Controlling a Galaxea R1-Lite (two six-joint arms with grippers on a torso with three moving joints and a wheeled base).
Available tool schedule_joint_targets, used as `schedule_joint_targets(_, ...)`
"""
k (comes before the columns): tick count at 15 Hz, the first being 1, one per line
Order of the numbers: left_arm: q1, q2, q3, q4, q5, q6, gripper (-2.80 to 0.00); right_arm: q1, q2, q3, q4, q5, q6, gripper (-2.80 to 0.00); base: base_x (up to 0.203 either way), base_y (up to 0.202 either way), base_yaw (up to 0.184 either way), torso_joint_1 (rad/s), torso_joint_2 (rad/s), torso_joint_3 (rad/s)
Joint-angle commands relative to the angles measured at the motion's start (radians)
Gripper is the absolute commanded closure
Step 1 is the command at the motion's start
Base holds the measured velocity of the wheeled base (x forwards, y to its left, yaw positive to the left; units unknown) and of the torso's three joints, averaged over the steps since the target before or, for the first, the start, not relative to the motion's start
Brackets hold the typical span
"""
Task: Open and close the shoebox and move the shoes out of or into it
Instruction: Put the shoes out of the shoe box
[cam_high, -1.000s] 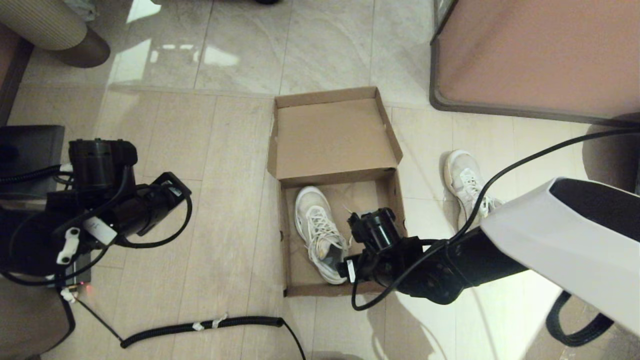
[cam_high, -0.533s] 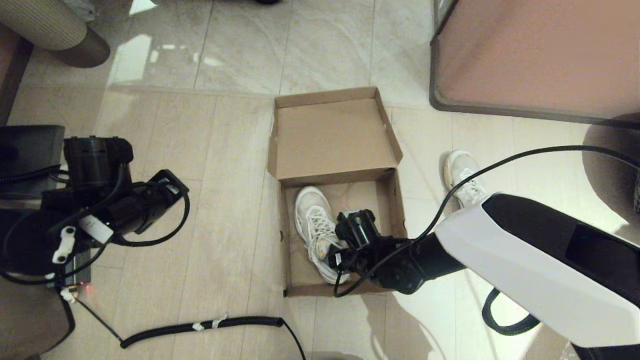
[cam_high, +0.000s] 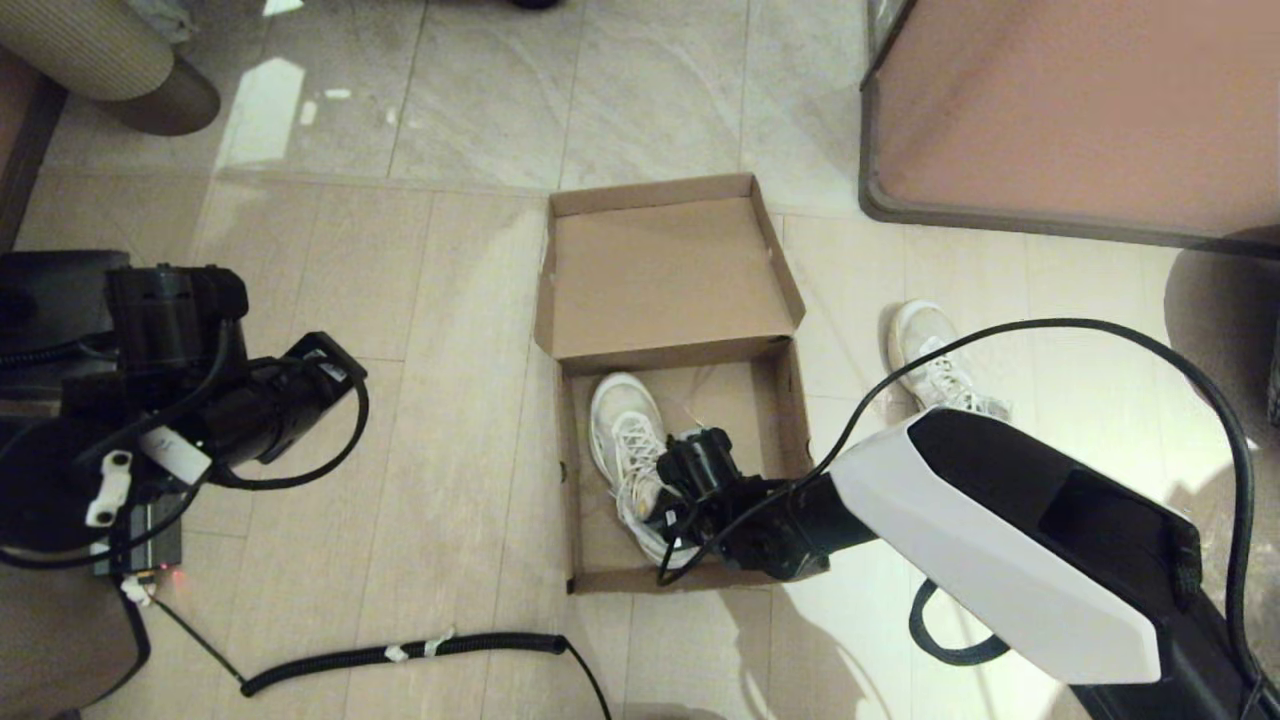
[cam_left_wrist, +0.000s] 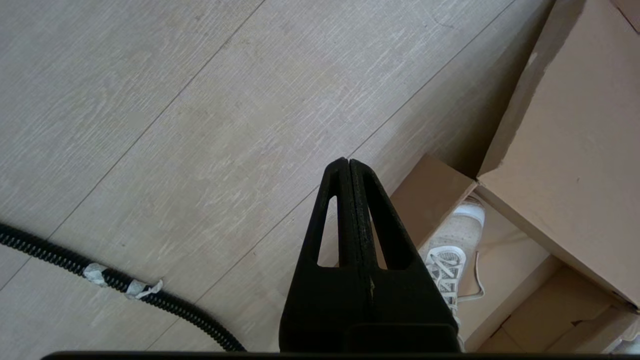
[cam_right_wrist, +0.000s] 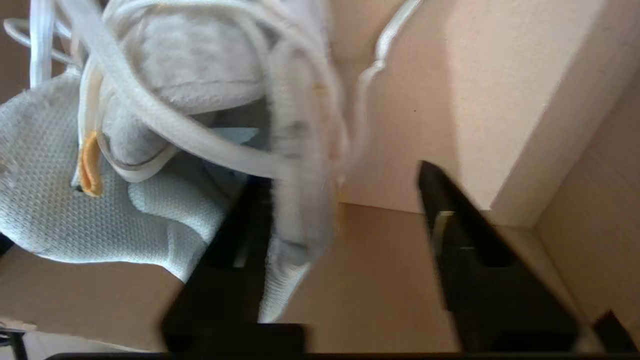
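Head view shows a pale wood-plank floor that gives way to glossy stone tiles further out, with a striped upholstered seat at the far left, a black ribbed hose lying across the near planks, and a large pinkish-brown block with a dark rim at the far right. At the left the left gripper hangs above bare planks beside the box, jaws pressed together, holding nothing. In the middle the shoebox sits on the floor with its hinged lid thrown back and open. One white sneaker lies inside against the box's left wall, toe toward the lid. The right gripper reaches down into the box at that shoe's heel, jaws spread, one finger inside the collar and the other outside over the cardboard bottom. The second sneaker lies on the floor to the right of the box, partly hidden by the right arm. Compared with a second ago, the right gripper has moved leftward from the middle of the box onto the shoe's heel, and the left arm has drifted slightly left.
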Motion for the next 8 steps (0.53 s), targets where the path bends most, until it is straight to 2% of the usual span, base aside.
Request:
schedule_joint_targets(1,0.0,-0.003,0.003,-0.002,0.002,-0.004,0.0,0.0,0.033,-0.045,0.014,-0.003,-0.003,0.0,0.0,0.0,0.0,0.0,0.0,0.0)
schedule_joint_targets(4,0.0,-0.003,-0.01,-0.001,0.002,-0.002,0.0,0.003,0.015,-0.074,0.056,0.002,-0.005,0.0,0.0,0.0,0.0,0.0,0.0,0.0)
schedule_joint_targets(8,0.0,-0.012,-0.013,-0.001,0.008,-0.002,0.0,0.006,-0.132,-0.057,0.157,0.036,0.022,0.0,0.0,0.0,0.0,0.0,0.0,0.0)
